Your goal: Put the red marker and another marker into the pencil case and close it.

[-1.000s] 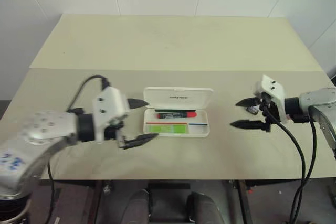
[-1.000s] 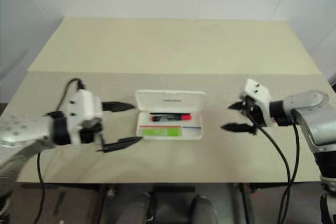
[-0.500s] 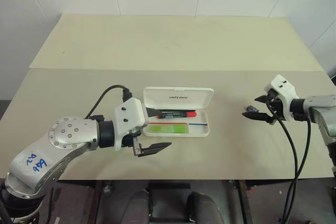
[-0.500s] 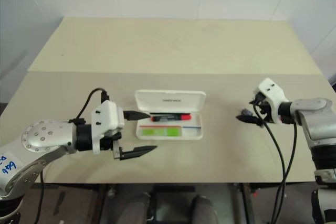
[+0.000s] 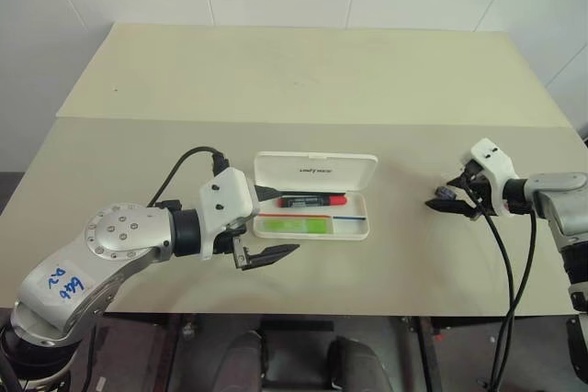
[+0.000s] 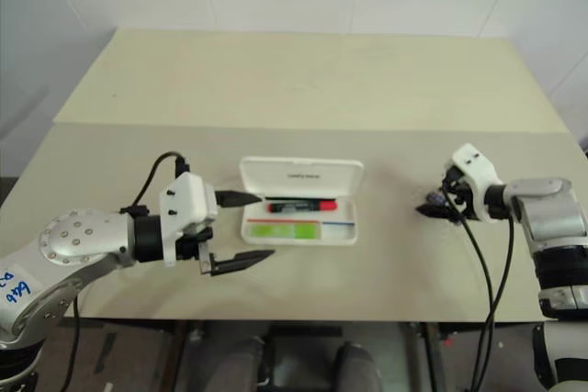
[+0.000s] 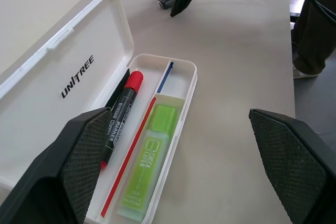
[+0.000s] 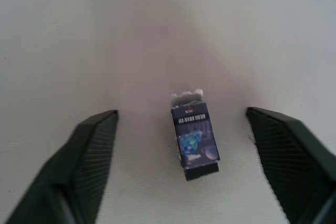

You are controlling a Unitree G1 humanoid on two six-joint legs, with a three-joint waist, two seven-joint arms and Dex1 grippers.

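Note:
The pencil case [image 5: 315, 170] lies open at the table's middle, lid tipped back. The red marker [image 5: 310, 200] and the lime-green highlighter [image 5: 294, 224] lie inside the tray, also seen in the left wrist view as marker [image 7: 122, 109] and highlighter [image 7: 149, 156]. My left gripper [image 5: 286, 220] is open at the case's left end, one finger by the lid, the other in front of the tray. My right gripper [image 5: 439, 196] is open far to the right, low over the table. Its fingers [image 8: 97, 145] stand on either side of a small dark stub [image 8: 194, 140] without touching it.
The beige table [image 5: 303, 80] stretches wide behind the case and between the case and the right gripper. Black cables hang from both wrists, the right one [image 5: 514, 273] dropping past the table's front edge.
My right gripper has moved right and down to the small dark stub, and its fingers have drawn closer together. The left gripper remains open beside the case.

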